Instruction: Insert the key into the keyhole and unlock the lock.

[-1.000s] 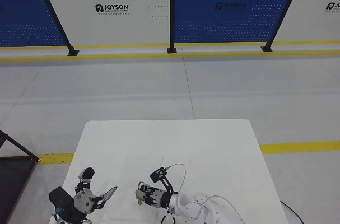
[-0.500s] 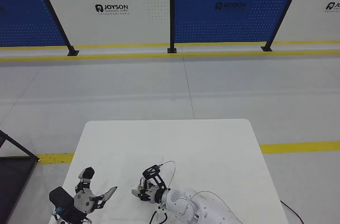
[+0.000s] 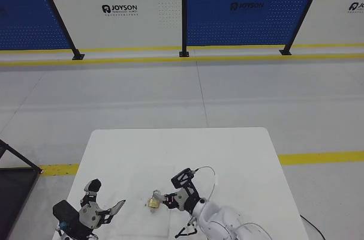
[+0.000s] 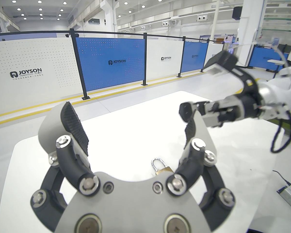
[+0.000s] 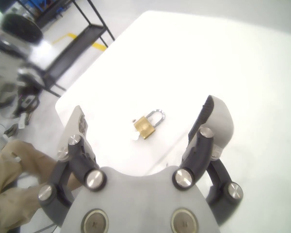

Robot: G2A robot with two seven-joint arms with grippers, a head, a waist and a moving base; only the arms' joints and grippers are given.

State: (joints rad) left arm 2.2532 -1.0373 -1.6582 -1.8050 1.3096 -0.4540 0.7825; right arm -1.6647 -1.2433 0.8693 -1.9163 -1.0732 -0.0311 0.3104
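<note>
A brass padlock [image 3: 153, 202] with a silver shackle lies flat on the white table [image 3: 182, 150] near its front edge. A small pale piece [image 5: 135, 136] touches the padlock [image 5: 145, 126] at the end opposite the shackle; I cannot tell whether it is the key. My right gripper [image 5: 145, 107] is open just behind the padlock, holding nothing, and sits right of it in the top view [image 3: 170, 198]. My left gripper [image 3: 104, 204] is open and empty at the front left. From its wrist, the padlock [image 4: 161, 168] lies low between the open fingers [image 4: 72, 127].
A black metal rack [image 5: 70, 37] stands off the table's left side. A black cable [image 4: 278, 137] hangs from the right arm. A small box [image 4: 289, 194] lies on the floor beside the table. Fence panels [image 3: 182, 24] stand far behind.
The right gripper, which covered the padlock, has drawn back to the right. The padlock now lies uncovered on the table. The left arm has not moved.
</note>
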